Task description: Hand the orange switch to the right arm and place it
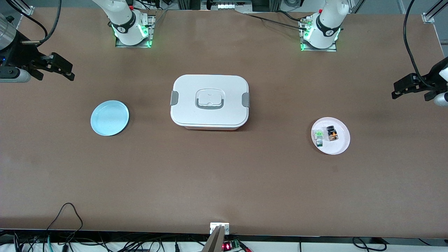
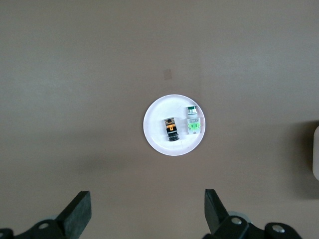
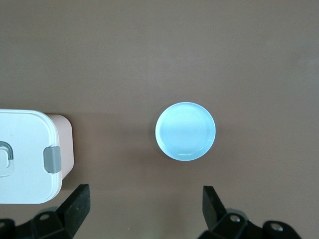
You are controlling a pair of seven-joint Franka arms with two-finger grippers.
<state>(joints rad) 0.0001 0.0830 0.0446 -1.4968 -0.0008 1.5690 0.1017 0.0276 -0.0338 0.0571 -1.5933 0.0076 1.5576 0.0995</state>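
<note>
Nearest the front camera of the things on the brown table (image 1: 224, 182) is a small white plate (image 1: 338, 146) toward the left arm's end, and the orange switch (image 1: 332, 133) lies on it, a black blocky part with a glowing orange face. Just beside the switch on the same plate, apart from it, lies a white-and-green switch (image 1: 318, 136). A little farther from the camera, toward the right arm's end, sits a light blue plate (image 1: 109, 117) with nothing on it. Farther again, at the middle of the table, stands a white lunch box (image 1: 210, 101) with its lid on, grey clips at both ends and a handle folded flat on top. The left gripper (image 1: 409, 86) hangs in the air over the table's edge at its own end, fingers (image 2: 78, 214) spread wide apart and holding nothing, the white plate well below it. The right gripper (image 1: 57, 67) hangs likewise over its end of the table, its fingers (image 3: 77, 206) also wide apart and empty, above the blue plate.
</note>
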